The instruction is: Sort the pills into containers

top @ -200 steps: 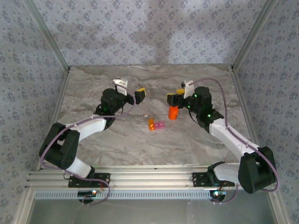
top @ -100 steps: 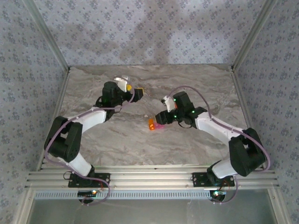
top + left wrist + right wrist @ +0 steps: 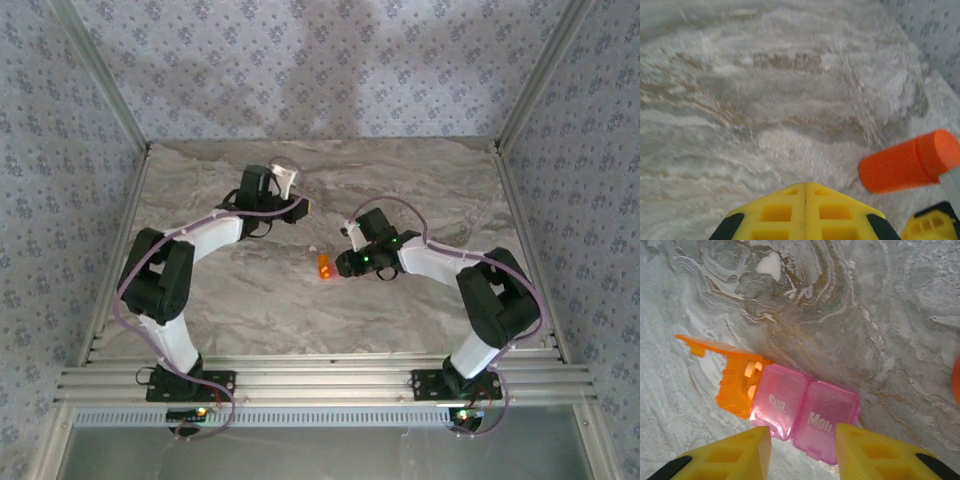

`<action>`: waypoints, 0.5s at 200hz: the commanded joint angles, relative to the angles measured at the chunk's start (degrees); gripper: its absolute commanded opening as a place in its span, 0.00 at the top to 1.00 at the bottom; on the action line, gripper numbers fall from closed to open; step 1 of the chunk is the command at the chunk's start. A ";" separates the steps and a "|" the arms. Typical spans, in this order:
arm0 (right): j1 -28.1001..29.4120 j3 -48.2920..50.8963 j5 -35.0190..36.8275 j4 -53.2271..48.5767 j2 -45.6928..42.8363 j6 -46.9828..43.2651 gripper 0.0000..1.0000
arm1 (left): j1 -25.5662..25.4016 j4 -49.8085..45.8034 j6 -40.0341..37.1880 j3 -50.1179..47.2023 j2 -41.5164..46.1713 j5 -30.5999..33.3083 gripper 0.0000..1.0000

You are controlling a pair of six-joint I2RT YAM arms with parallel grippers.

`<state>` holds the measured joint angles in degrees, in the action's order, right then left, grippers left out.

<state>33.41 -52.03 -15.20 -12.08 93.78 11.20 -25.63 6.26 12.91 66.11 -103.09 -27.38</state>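
The containers [image 3: 805, 405] are a joined row on the marble. An orange box [image 3: 735, 385] has its lid flipped open, and two pink boxes beside it, marked Sun. and Mon., have closed lids. Pale pills [image 3: 750, 371] lie in the orange box. My right gripper [image 3: 802, 432] is down over the near edge of the pink boxes, its yellow fingers part open just above them. From above, that right gripper [image 3: 343, 263] covers the pink part and leaves the orange box [image 3: 324, 267] showing. My left gripper [image 3: 806, 186] hangs over bare marble behind them, fingers pressed together on nothing. From above, this left gripper [image 3: 303, 206] is at the back.
An opaque orange bottle [image 3: 907, 162] stands just right of the left gripper's tips, and this bottle [image 3: 956, 380] also touches the right wrist view's right edge. Bare marble table [image 3: 250, 300] spreads in front. Patterned walls [image 3: 60, 200] close three sides.
My right gripper swung left from the bottle, dropped toward the containers and partly closed. My left gripper shut, and its arm lowered it toward the table.
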 commanded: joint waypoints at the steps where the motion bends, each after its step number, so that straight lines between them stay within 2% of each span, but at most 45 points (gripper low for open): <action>1: -0.02 -1.53 2.32 -0.34 0.83 0.78 0.61 | -2.08 -7.89 -4.86 2.27 -1.08 1.22 1.00; 100: 0.22 -3.09 1.57 0.98 3.55 0.82 0.59 | -4.56 -8.32 -5.96 -0.89 -1.68 2.24 1.00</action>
<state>33.36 -53.69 -13.89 -11.07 95.96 11.40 -29.39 -0.95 8.10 66.17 -104.33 -25.58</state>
